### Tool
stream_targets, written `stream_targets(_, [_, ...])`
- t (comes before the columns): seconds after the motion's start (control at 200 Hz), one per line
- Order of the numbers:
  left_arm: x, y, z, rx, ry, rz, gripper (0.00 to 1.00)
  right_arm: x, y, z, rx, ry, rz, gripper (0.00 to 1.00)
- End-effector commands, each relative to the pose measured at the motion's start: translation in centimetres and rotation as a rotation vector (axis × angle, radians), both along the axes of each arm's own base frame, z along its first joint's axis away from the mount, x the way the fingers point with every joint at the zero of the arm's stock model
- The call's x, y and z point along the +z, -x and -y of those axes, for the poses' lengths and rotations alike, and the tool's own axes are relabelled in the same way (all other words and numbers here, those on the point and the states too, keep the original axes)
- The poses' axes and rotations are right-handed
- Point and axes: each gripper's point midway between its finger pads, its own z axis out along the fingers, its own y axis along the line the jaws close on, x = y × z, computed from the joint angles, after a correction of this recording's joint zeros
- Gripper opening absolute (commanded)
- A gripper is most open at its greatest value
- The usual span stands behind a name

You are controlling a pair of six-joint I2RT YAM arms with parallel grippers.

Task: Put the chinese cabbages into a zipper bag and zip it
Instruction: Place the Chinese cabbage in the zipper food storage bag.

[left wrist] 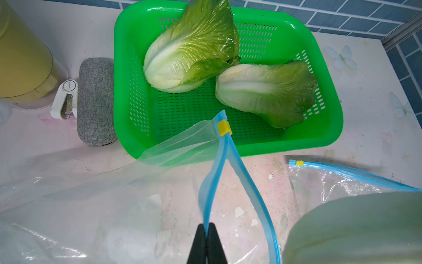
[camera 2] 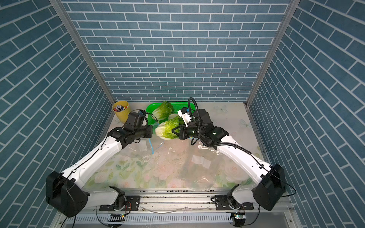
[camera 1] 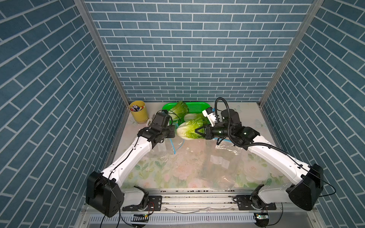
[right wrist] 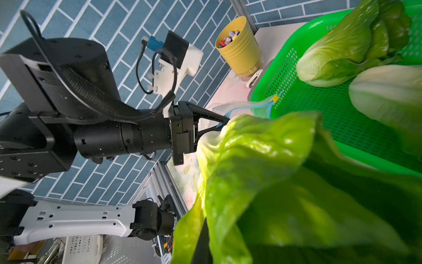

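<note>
My left gripper point(left wrist: 207, 228) is shut on the blue zipper strip of a clear zipper bag point(left wrist: 91, 182). The bag's mouth gapes and its yellow slider point(left wrist: 224, 128) sits at the end by the basket. My right gripper point(camera 1: 198, 131) is shut on the leafy end of one chinese cabbage point(camera 1: 188, 129), held above the table beside the raised mouth. Leaves hide all but one dark finger point(right wrist: 202, 246). Two more cabbages point(left wrist: 189, 52) point(left wrist: 267, 91) lie in the green basket point(left wrist: 251, 148) at the back.
A second zipper bag point(left wrist: 331, 180) lies flat, unzipped, under my right arm. A yellow cup of pens point(camera 1: 138, 111), a grey case point(left wrist: 96, 102) and a white clip point(left wrist: 65, 100) stand at the back left. Brick-pattern walls close three sides.
</note>
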Motion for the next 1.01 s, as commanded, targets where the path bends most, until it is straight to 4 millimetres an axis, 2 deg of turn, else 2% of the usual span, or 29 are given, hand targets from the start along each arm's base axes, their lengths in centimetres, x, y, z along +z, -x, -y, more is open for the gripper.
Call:
stream_targets(0.0, [1.6,-0.3,0.6,-0.016,0.034,0.038,0.00,0.3,0.0,-1.3,0.058,-0.021,0.055,0.00])
stream_targets(0.3, [3.2,0.2,1.0,-0.064,0.036,0.065,0.00,-3.3,-0.4,-1.6,0.079,0.088,0.034,0.00])
stream_targets(0.475, [4.3,0.5,1.8,-0.124,0.048,0.081,0.00,-4.7,0.9,-1.0,0.124,0.157,0.064,0.00])
stream_targets(0.635, [5.0,1.1,3.2,-0.185,0.084,0.080,0.00,-3.6,2.0,-1.2,0.167,0.144,0.105,0.00])
stream_targets(0.795, [6.0,1.6,4.6,-0.201,0.102,0.092,0.00,-2.2,1.5,-2.0,0.159,0.096,0.130,0.00])
stream_targets(1.0, [6.6,1.8,4.8,-0.177,0.145,0.098,0.00,-1.2,1.8,-3.2,0.203,0.020,0.157,0.00])
